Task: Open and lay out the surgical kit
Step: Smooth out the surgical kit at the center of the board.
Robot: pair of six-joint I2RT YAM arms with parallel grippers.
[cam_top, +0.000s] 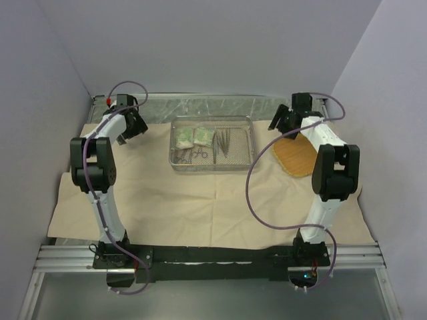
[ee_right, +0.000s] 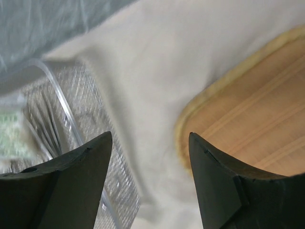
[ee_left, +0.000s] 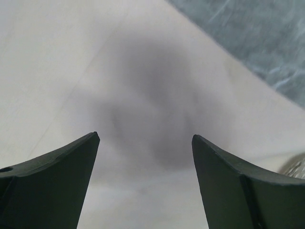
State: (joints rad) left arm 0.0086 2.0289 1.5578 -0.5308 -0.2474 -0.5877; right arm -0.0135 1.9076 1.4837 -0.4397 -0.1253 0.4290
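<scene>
The beige wrapping cloth (cam_top: 200,193) lies spread flat over the table. At its far middle stands the steel wire-mesh tray (cam_top: 213,164), holding two green-white packets (cam_top: 192,137), thin tweezers (cam_top: 223,141) and ring-handled forceps (cam_top: 199,154). My left gripper (cam_top: 128,134) hovers open over the cloth's far left part, nothing between its fingers (ee_left: 57,176). My right gripper (cam_top: 283,124) is open above the cloth between the tray's right rim (ee_right: 66,119) and the orange pad (ee_right: 252,133), holding nothing.
The orange woven pad (cam_top: 295,155) lies on the cloth at the right, beside the right arm. A strip of bare grey-green marbled table top runs along the table's far edge. Grey walls close in left, right and back.
</scene>
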